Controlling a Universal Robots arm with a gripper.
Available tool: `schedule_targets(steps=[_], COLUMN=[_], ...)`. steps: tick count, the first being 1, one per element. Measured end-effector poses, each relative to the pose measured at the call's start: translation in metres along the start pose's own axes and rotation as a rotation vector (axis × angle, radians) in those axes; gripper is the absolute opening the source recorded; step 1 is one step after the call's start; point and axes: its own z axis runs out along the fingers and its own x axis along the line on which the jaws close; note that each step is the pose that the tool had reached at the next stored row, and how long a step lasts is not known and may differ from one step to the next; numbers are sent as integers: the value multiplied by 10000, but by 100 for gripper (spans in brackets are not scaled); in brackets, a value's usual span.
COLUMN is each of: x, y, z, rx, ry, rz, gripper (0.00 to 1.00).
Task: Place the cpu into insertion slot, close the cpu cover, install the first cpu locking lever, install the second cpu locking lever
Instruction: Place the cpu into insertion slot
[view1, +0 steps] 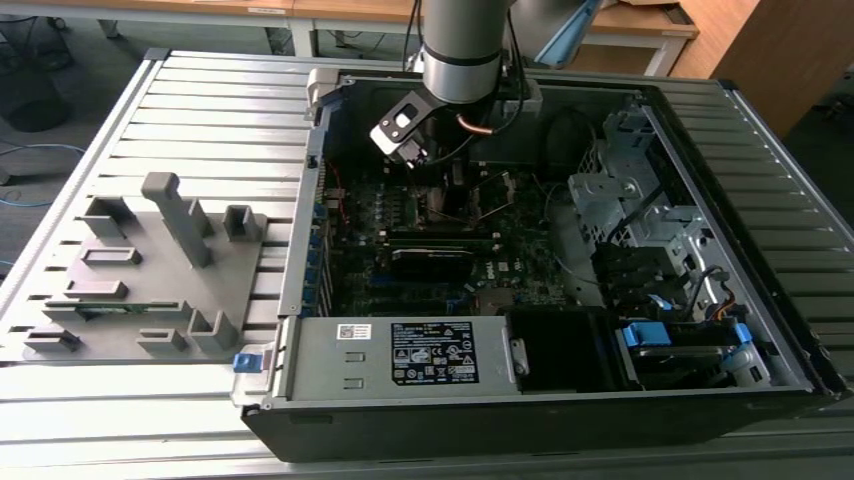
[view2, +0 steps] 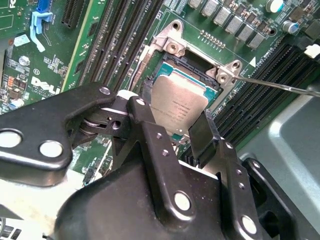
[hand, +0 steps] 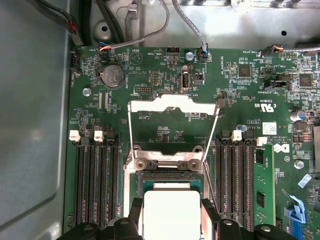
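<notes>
My black fingers (view2: 201, 134) (hand: 209, 220) are narrow, pinched on the small flat square silver-grey cpu (view2: 179, 100) (hand: 167, 212), one pad on each side edge. The cpu is right over the insertion slot (view2: 210, 92) (hand: 170, 177), the small square socket w/ dark centre & silver rim; can't tell if it's fully seated or a hair above. The cpu cover (hand: 172, 104), a thin silver metal frame w/ a big square window, is flipped open on the far side of the slot, so nothing lies across the socket. A thin bare metal lever rod (view2: 280, 86) sticks out past one silver corner bracket, clear of my pads. Long black memory slots (hand: 97, 180) run close along both sides of the socket, tight beside my fingers. Further off on the green motherboard (hand: 240, 100): a round silver coin battery (hand: 112, 76) & grey cables (hand: 195, 30). In the exterior view my grey arm (view1: 463, 50) reaches down into the open black pc case (view1: 534, 425), which lies on the slatted metal table (view1: 214, 100); the white-labelled power supply box (view1: 434, 352) is well apart, and a grey plastic fixture tray (view1: 147, 270) is outside the case on the exterior view's left.
</notes>
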Motion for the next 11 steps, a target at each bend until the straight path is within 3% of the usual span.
schedule_targets(steps=[3, 5, 11], x=[0, 1, 1], y=[0, -3, -3], z=[6, 54, 66], rx=[-2, -1, -1], ry=[3, 2, 1], rz=[0, 0, 0], gripper=[54, 54, 54])
